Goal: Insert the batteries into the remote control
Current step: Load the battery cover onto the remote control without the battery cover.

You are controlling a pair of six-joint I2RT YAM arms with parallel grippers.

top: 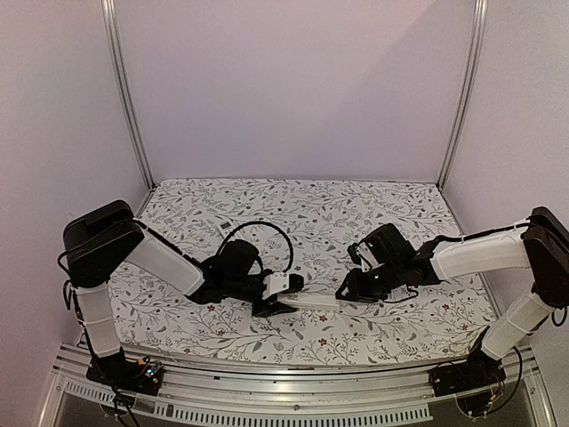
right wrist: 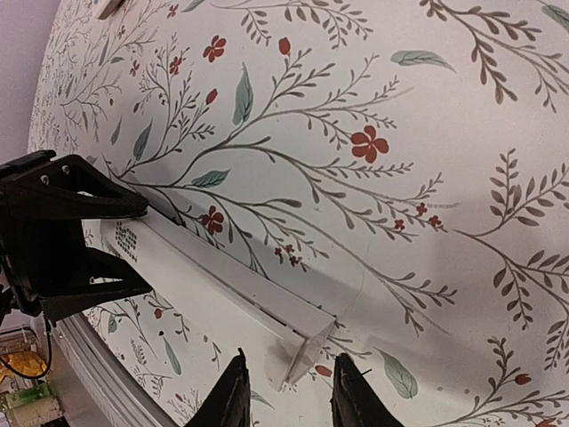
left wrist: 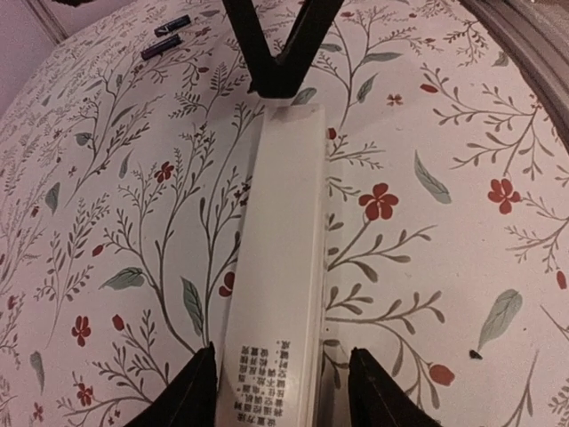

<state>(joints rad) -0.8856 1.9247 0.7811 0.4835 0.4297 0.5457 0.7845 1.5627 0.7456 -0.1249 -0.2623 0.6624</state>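
Left wrist view shows the remote (left wrist: 284, 240) flat on the table (left wrist: 462, 267), long axis running from left gripper (left wrist: 283, 356) to right gripper (right wrist: 292, 360), printed end toward the left. Left jaws stand released, a gap each side of it; whether the right one clenches the far end, I cannot tell. Step, I judge: securing the remote; next, close squarely on its sides. Batteries (left wrist: 171, 25) lie close together.

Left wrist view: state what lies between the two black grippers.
The long white remote control spans it in this view, near end inside the left gripper, far end at the right gripper.
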